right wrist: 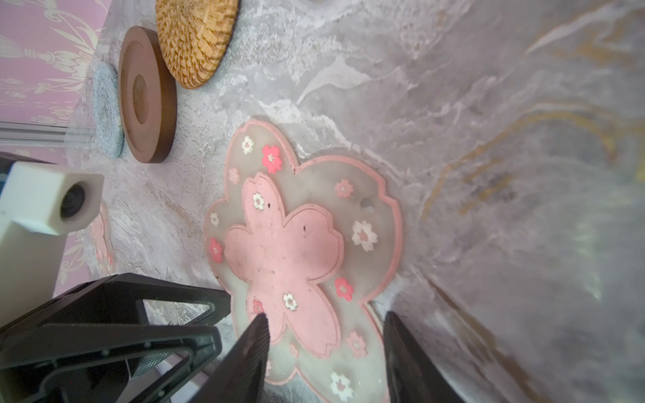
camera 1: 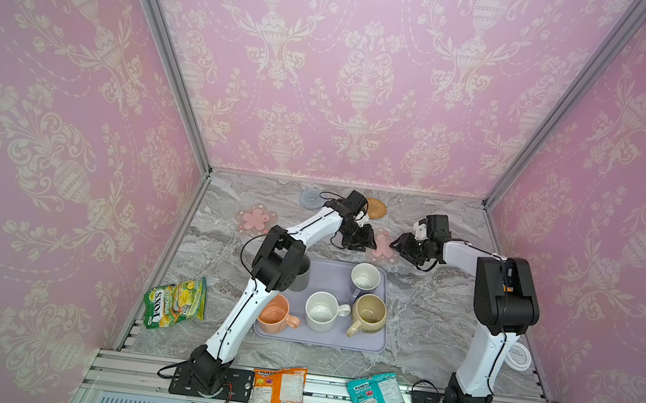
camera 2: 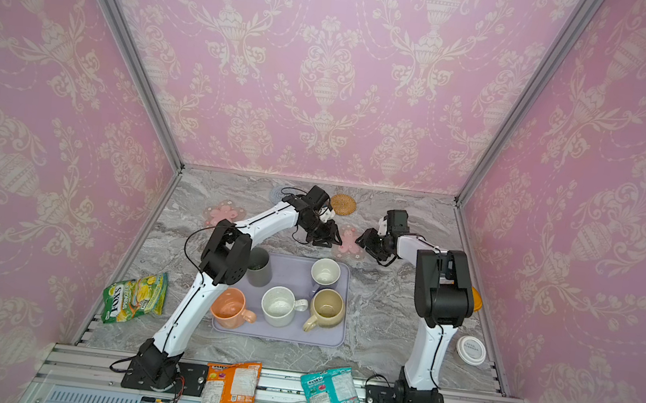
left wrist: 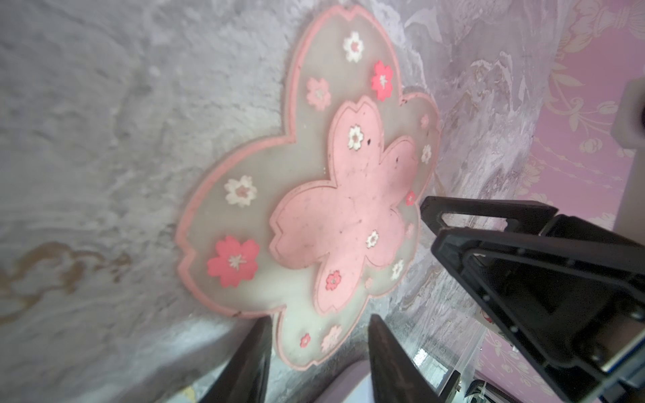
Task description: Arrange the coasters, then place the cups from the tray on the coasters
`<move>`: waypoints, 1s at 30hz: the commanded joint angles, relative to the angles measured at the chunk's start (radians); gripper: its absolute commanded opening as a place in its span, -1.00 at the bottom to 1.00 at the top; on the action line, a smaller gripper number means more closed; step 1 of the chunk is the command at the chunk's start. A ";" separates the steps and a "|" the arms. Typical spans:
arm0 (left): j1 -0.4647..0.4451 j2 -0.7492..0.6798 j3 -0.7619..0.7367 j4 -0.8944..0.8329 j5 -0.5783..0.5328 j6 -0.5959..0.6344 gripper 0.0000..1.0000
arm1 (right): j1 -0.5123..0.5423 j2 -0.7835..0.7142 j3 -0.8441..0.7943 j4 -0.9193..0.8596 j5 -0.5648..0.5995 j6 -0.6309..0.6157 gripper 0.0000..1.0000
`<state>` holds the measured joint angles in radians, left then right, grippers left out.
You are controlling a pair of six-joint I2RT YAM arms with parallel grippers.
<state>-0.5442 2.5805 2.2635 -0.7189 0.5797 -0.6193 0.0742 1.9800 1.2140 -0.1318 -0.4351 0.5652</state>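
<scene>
The flower coaster (left wrist: 342, 216) lay flat between my left end effector (left wrist: 319, 324) and right end effector (right wrist: 324, 315), both open, empty and about equally near.

Five cups (camera 2: 281, 306) on lavender tray (camera 2: 292, 268)

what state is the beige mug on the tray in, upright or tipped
Upright: the beige mug stands on the tray, open mouth up, handle out sideways.

Both arms reach forward, elbows bent, wrists tipped down. left gripper (camera 1: 368, 243) and right gripper (camera 1: 395, 247) face each other, close, low, jaws parted.
</scene>
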 commanded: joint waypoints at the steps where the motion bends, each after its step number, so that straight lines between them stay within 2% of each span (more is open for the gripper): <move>1: 0.032 0.012 -0.024 -0.054 -0.103 0.000 -0.04 | 0.015 0.042 -0.015 -0.009 -0.013 0.027 0.09; 11: 0.046 0.039 0.035 -0.090 -0.080 0.014 -0.04 | 0.022 0.052 0.006 -0.047 0.008 0.009 0.09; 24: 0.046 -0.030 -0.156 0.059 -0.041 -0.025 -0.05 | 0.098 0.108 0.065 -0.034 0.003 0.061 0.09; 30: 0.058 -0.050 -0.170 0.050 -0.056 -0.013 -0.05 | 0.112 0.105 0.062 -0.050 0.022 0.058 0.09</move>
<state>-0.4892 2.5164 2.1353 -0.6186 0.5598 -0.6273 0.1566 2.0396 1.2839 -0.0978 -0.4107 0.6056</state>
